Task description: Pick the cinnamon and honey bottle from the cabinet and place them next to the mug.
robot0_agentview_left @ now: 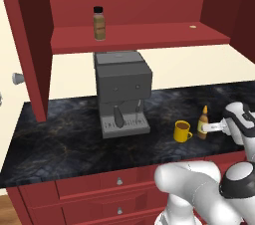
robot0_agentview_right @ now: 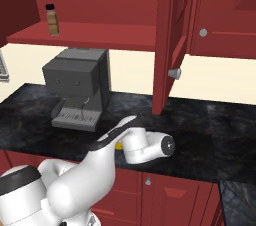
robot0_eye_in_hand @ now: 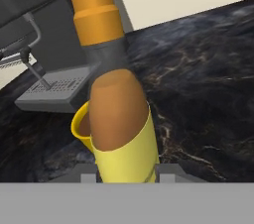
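Honey bottle [robot0_agentview_left: 202, 122] upright, tip up, just right of mug [robot0_agentview_left: 182, 131] on dark marble counter [robot0_agentview_left: 64, 134] (gripper [robot0_agentview_left: 209, 128] clamped on it). Cinnamon [robot0_agentview_left: 99, 23] upright on cabinet [robot0_agentview_left: 149, 36] shelf, far left.

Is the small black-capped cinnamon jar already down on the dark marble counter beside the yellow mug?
No, the cinnamon jar stands on the red cabinet shelf.

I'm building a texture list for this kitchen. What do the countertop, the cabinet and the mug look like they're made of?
Countertop: polished dark stone, probably marble, judging by pale veins on black. Cabinet: painted or stained wood, flat dark red with no visible grain. Mug: likely glazed ceramic, smooth uniform yellow, though plastic would look alike.
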### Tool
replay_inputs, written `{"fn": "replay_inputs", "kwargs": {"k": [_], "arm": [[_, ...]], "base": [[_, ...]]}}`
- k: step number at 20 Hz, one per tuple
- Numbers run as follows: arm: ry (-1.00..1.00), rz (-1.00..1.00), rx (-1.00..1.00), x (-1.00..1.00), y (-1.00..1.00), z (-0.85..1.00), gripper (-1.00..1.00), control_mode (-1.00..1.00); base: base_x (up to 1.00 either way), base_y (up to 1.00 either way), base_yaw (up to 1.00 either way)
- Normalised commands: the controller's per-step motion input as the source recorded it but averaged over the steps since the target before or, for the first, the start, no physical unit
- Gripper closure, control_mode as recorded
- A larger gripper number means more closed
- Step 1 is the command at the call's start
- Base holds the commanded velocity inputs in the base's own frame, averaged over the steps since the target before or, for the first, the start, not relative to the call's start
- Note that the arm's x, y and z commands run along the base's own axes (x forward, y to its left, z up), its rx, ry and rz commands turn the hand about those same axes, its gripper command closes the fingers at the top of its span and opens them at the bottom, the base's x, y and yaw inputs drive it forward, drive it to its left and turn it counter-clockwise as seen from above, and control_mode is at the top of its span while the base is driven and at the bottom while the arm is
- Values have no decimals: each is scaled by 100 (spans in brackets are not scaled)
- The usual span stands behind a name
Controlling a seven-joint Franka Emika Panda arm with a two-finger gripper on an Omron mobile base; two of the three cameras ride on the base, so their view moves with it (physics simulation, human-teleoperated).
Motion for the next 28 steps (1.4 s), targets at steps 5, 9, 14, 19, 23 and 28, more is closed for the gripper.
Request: {"fn": "replay_inputs", "kwargs": {"k": [5,9,14,19,23,28], "arm": [[-1,0,0,0,0,0,100,-100],[-1,0,-2,0,0,0,100,-100],[-2,0,-2,0,0,0,100,-100],[-1,0,-2,0,0,0,100,-100],[-1,0,-5,0,9,0,100,-100],[-3,0,-6,0,5,9,100,-100]], "base": [[0,0,0],[0,0,0],[0,0,0],[0,0,0],[0,0,0],[0,0,0]]}}
